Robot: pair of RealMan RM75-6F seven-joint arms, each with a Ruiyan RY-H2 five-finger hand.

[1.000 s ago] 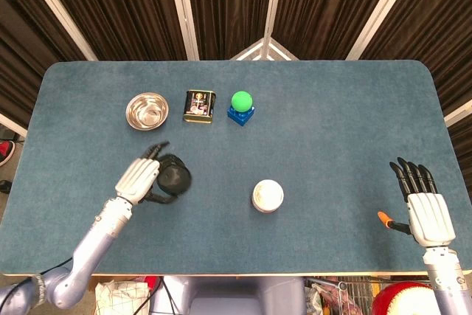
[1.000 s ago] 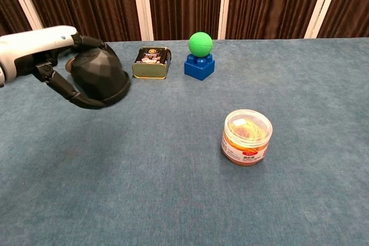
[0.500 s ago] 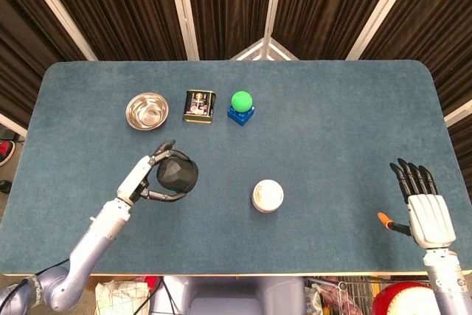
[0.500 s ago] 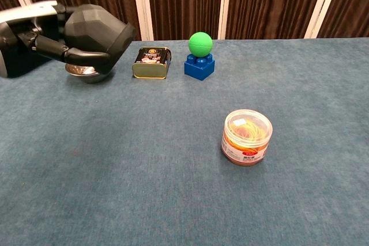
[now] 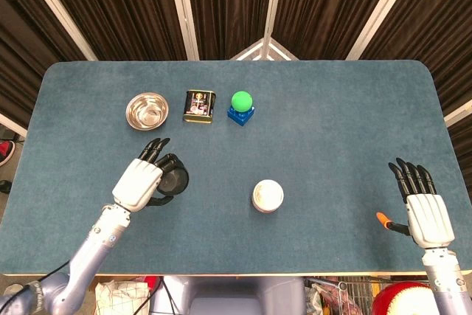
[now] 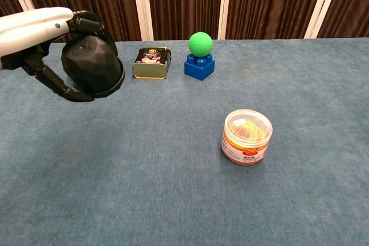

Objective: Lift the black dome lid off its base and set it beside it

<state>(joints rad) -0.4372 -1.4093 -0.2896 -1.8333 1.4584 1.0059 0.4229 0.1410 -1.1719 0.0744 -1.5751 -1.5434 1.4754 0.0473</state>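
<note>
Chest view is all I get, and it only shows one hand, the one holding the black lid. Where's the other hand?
Observer: The right hand is over the near right corner of the table, its fingers straight and apart, holding nothing.
Operator: Is anything next to it?
Observer: No, the small orange thing just to its left is the tip of its own thumb.
Operator: And what's hiding behind the lid?
Observer: A shiny metal bowl. It stands left of the tin, on the far side of the left hand.
</note>
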